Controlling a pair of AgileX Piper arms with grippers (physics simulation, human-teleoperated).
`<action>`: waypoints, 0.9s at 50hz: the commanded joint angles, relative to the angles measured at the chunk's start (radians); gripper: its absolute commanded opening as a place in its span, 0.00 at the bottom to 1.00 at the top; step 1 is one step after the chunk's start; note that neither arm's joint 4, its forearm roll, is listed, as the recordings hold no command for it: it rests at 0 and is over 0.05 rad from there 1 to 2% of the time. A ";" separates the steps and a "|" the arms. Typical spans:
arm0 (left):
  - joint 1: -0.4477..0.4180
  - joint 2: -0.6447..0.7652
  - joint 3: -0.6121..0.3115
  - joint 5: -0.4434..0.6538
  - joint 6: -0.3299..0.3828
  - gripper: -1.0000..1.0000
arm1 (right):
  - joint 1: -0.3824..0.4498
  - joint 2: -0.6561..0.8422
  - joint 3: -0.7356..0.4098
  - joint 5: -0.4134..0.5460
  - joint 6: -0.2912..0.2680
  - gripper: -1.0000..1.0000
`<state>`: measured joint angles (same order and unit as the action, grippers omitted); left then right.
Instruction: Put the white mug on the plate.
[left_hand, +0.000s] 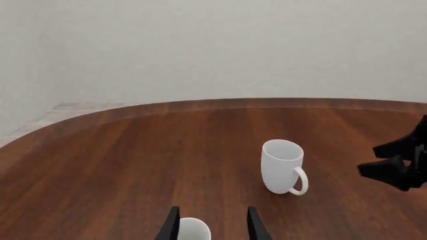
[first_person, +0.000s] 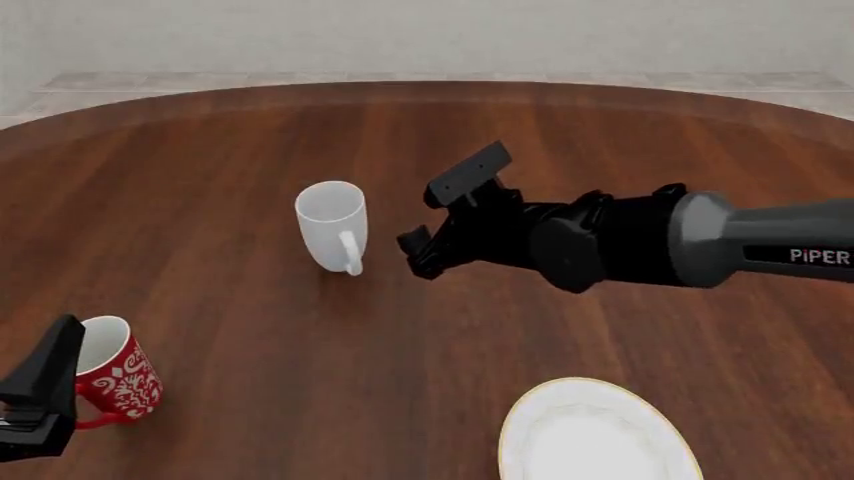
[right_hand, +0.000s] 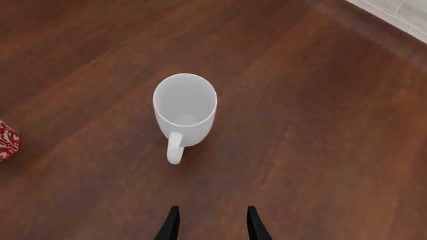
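The white mug (first_person: 330, 222) stands upright at mid-table, its handle toward the near side. It also shows in the right wrist view (right_hand: 185, 106) and the left wrist view (left_hand: 281, 165). My right gripper (first_person: 416, 252) is open and empty, just right of the mug and apart from it; its fingers (right_hand: 172, 225) point at the mug. The plate (first_person: 598, 440) lies at the near edge, right of centre. My left gripper (first_person: 43, 395) is open at the near left, its fingers (left_hand: 172, 227) either side of the red mug's rim.
The red floral mug (first_person: 118, 375) stands at the near left beside the left gripper; its edge shows in the right wrist view (right_hand: 7, 142). The right arm (first_person: 641, 240) stretches across the table's right half. The table's curved far edge (first_person: 427, 85) meets a pale floor.
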<state>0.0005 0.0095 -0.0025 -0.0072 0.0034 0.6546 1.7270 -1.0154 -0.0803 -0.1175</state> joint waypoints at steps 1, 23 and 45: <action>0.000 -0.007 0.002 0.005 0.000 1.00 | 0.009 0.053 -0.039 -0.012 0.014 1.00; 0.000 0.000 -0.001 0.001 0.000 1.00 | 0.022 0.153 -0.103 -0.033 0.035 1.00; 0.001 -0.003 0.002 0.001 0.000 1.00 | 0.033 0.241 -0.171 -0.046 0.053 1.00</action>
<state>0.0011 0.0112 -0.0022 -0.0090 0.0032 0.6846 1.9361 -1.1599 -0.1225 -0.0720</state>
